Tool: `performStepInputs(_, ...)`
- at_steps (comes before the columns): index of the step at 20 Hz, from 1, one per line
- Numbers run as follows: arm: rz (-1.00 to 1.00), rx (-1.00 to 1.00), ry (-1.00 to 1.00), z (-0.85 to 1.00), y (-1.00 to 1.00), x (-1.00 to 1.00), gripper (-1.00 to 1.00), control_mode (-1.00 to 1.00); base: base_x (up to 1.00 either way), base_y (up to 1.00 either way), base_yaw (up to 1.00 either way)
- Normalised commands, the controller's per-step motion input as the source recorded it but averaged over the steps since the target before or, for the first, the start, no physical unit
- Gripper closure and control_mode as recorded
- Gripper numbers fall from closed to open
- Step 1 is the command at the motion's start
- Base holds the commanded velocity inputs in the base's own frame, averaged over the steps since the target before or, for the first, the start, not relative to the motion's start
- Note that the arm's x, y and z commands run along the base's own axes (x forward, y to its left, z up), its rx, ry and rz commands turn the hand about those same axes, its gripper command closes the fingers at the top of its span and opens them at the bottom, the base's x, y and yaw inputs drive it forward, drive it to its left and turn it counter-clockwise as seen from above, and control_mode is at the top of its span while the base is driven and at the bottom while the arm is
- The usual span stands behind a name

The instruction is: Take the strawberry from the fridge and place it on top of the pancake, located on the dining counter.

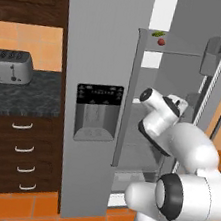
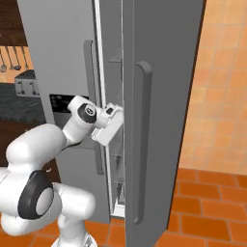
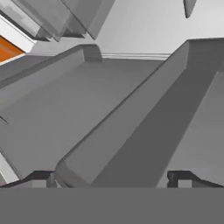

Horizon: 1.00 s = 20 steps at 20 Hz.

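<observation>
The grey fridge (image 1: 101,55) stands with its right door (image 2: 164,120) swung open. On an upper shelf inside lies the tiny dark-red strawberry (image 1: 161,41), just below a small green leafy item (image 1: 157,34). My hand (image 1: 178,105) reaches into the open compartment, well below the strawberry's shelf. In the hand view my gripper (image 3: 111,179) is open, its fingertips (image 3: 41,177) far apart with nothing between them, facing grey shelves and door bins. The pancake and the dining counter are out of view.
Left of the fridge a silver toaster (image 1: 9,66) sits on a black-topped counter (image 1: 28,102) over dark wood drawers (image 1: 23,149). The open door's edge (image 2: 140,144) stands close to the right of my hand (image 2: 108,126). The floor is orange tile (image 2: 207,202).
</observation>
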Motion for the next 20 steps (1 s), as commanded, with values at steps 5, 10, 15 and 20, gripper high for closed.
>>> performStepInputs(5, -0.14, -0.07, 0.06, -0.44, -0.71, 0.05, -1.00, -1.00, 0.00, 0.00, 0.00)
performStepInputs(10, -0.16, -0.02, 0.04, -0.36, -0.99, 0.00, -1.00, -1.00, 0.00, 0.00, 0.00)
performStepInputs(15, 0.02, 0.00, -0.11, -0.04, -1.00, 0.05, -1.00, -1.00, 0.00, 0.00, 0.00)
performStepInputs(20, 0.06, 0.00, -0.10, 0.00, -0.81, 0.00, -1.00, -1.00, 0.00, 0.00, 0.00)
